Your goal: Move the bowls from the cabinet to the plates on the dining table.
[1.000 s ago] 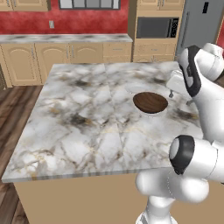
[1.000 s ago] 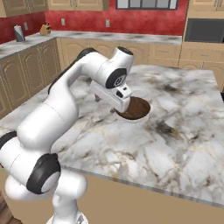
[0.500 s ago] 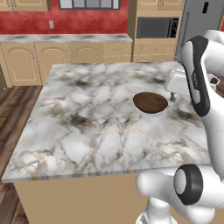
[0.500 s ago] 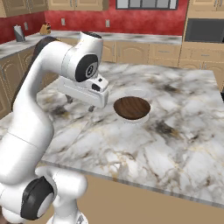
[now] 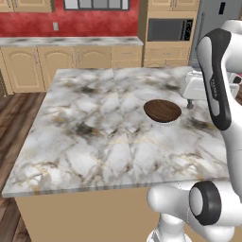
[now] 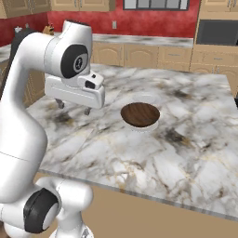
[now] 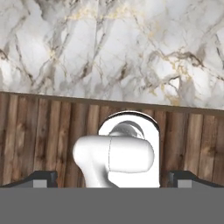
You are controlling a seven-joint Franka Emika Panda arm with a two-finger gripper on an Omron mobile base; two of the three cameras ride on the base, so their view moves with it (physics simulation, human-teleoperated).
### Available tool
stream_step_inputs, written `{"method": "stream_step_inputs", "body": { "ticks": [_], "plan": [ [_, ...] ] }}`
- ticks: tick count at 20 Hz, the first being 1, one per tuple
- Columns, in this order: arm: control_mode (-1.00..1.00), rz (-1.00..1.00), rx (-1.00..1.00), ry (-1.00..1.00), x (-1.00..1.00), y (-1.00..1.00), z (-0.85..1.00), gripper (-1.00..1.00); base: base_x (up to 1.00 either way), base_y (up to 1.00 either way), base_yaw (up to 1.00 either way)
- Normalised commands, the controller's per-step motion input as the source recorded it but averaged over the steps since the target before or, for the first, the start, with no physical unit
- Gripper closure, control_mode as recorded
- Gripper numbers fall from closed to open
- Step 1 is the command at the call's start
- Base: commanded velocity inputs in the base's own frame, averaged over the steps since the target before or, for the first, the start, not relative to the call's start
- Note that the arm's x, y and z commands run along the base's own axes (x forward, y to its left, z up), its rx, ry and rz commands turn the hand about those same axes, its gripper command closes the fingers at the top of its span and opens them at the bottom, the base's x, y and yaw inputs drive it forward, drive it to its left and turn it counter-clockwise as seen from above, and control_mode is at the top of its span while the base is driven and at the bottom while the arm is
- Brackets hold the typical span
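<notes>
A dark brown wood-grain bowl [image 5: 162,110] [image 6: 140,114] rests in a white plate [image 5: 166,123] [image 6: 139,128] on the marble dining table [image 5: 94,137] [image 6: 186,153]. My gripper [image 6: 73,107] hangs open and empty over the table, well clear of the bowl, to its left in the right base view. In the left base view my arm partly covers the hand beyond the bowl. In the hand view the fingertips [image 7: 42,177] stand wide apart, looking down past the table's edge at the wooden floor [image 7: 43,140].
Low arched-panel cabinets [image 5: 56,61] under a marble counter [image 5: 71,41] line the red back wall. A built-in microwave [image 5: 170,29] stands at the right. Tan upper wall cabinets [image 6: 81,4] run along the top. Dark wooden floor [image 5: 14,118] lies left of the table.
The gripper has drawn away from the bowl, swinging left in the right base view. The bowl has stayed in the plate. The jaws have stayed open.
</notes>
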Motion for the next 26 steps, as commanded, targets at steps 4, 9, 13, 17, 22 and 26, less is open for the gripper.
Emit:
{"method": "stream_step_inputs", "body": {
  "ticks": [4, 9, 13, 17, 22, 26],
  "plan": [
    [-1.00, 0.00, 0.00, 0.00, 0.00, 0.00, 0.00, -1.00, 0.00, 0.00, 0.00],
    [-1.00, 0.00, 0.00, 0.00, 0.00, 0.01, 0.00, -1.00, 0.00, 0.00, 0.00],
    [-1.00, 0.00, 0.00, 0.00, -0.12, 0.06, 0.00, -1.00, 0.00, 0.00, 0.00],
    [1.00, 0.00, 0.00, 0.00, 0.00, 0.00, 0.00, -1.00, -0.30, 0.15, 0.06],
    [1.00, 0.00, 0.00, 0.00, 0.00, 0.00, 0.00, -1.00, -0.41, 0.31, 0.24],
    [1.00, 0.00, 0.00, 0.00, 0.00, 0.00, 0.00, -1.00, -0.37, 0.15, 0.48]
  ]
}}
